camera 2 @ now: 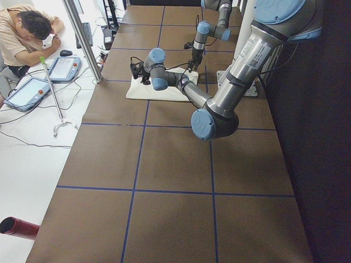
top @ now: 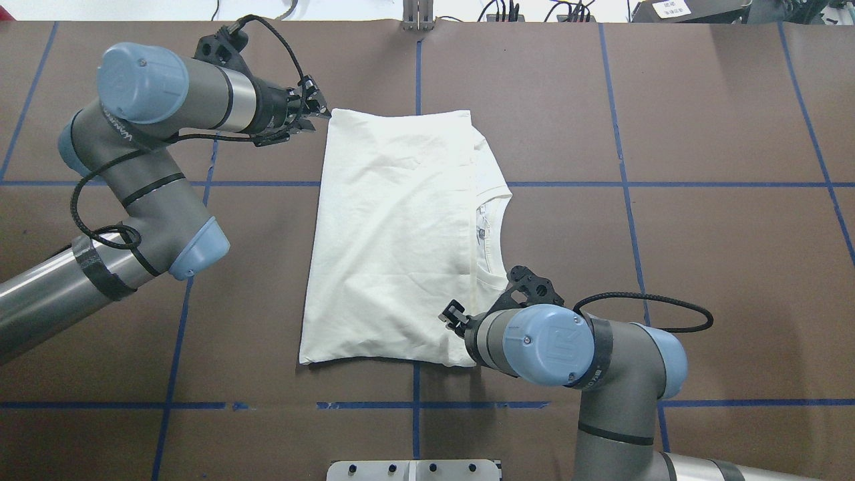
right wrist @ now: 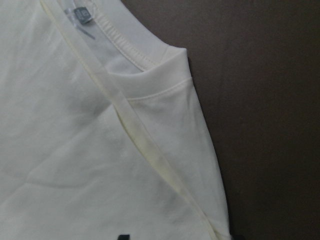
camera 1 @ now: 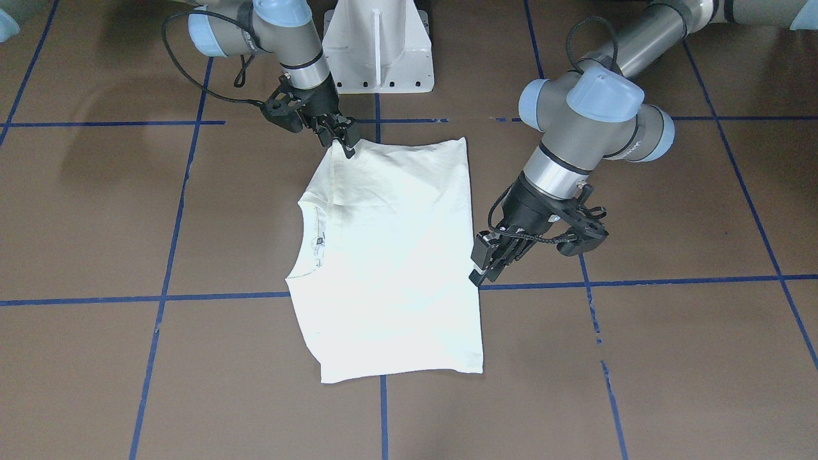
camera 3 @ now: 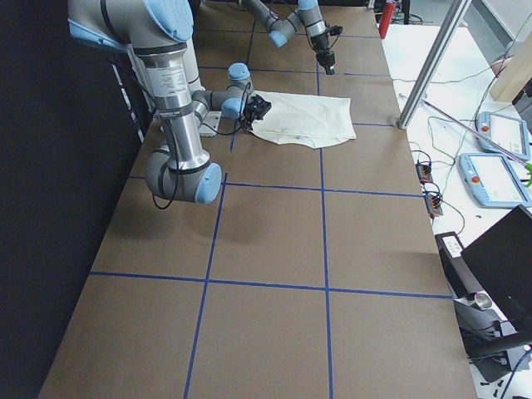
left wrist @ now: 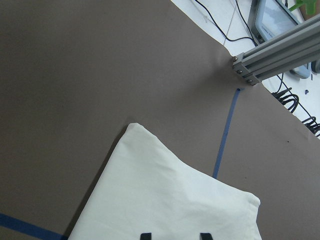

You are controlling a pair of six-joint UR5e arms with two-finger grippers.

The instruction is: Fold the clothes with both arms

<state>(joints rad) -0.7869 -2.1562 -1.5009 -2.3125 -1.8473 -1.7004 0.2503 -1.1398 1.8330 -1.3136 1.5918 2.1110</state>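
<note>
A cream shirt (top: 387, 240) lies flat mid-table (top: 701, 267), plain side up and folded to a neat oblong with no sleeves showing – its collar (top: 491, 227) peeks out on the robot's right. The right gripper (camera 1: 344, 142) sits low at the shirt's near corner, jaws spread and holding nothing. The left gripper (top: 314, 112) hovers by the shirt's left edge, jaws also apart. Probably one halving fold remains

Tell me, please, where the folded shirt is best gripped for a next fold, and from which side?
Probably at the two corners of the shirt on its closed, folded edge, opposite the collar: the layers join there, so one pinch catches all. It lies flat on the table, so come in low from outside that edge, one finger sliding under.
</note>
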